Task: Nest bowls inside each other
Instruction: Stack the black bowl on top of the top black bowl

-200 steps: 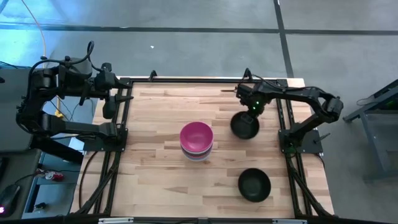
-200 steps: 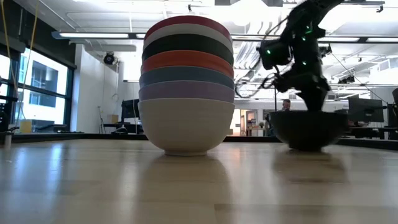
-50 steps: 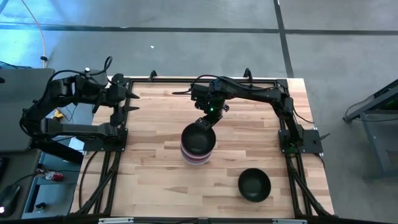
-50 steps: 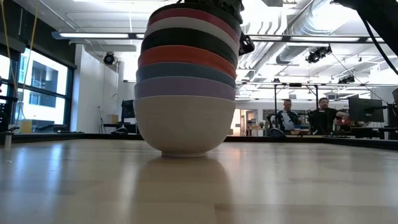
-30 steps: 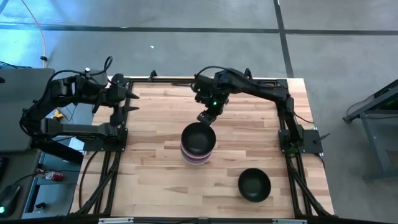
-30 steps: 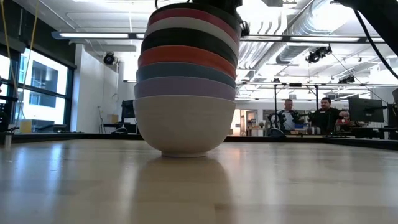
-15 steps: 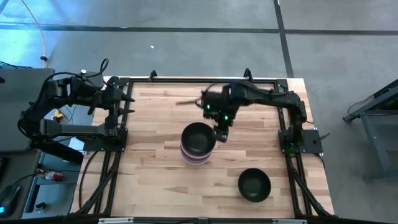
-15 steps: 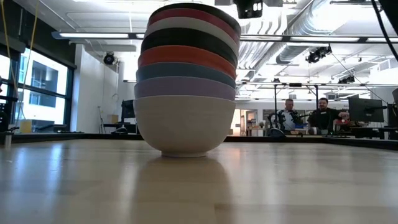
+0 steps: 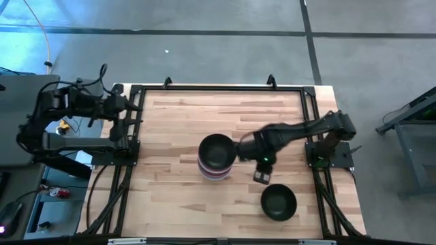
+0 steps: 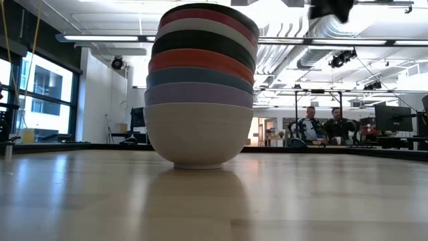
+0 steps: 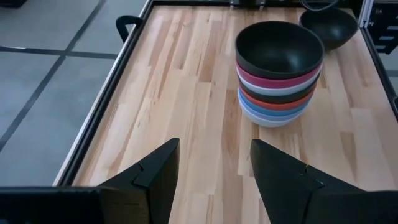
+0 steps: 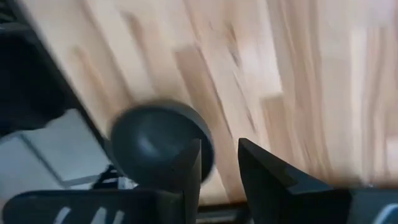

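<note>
A stack of nested bowls [image 9: 216, 158] stands on its cream bottom bowl at the table's middle, with a black bowl on top [image 11: 279, 48]; in the low view the stack [image 10: 200, 87] fills the left centre. A lone black bowl [image 9: 278, 202] sits on the table near the front right, also seen as the bowl [image 12: 152, 146] in the right wrist view. My right gripper [image 9: 261, 175] hovers open between the stack and that bowl, above the table, with nothing between its fingers [image 12: 219, 149]. My left gripper [image 9: 133, 112] waits open at the table's left edge [image 11: 214, 168].
A black metal frame [image 9: 310, 122] runs around the wooden table top [image 9: 170, 190]. Bare wood lies left of the stack and along the front. People sit in the room behind the table [image 10: 321, 127].
My right gripper has swung from the far side of the stack toward the table's near right, past the stack's right side, toward the lone black bowl. The stack has stayed in place. My left arm has come down a little at the left edge.
</note>
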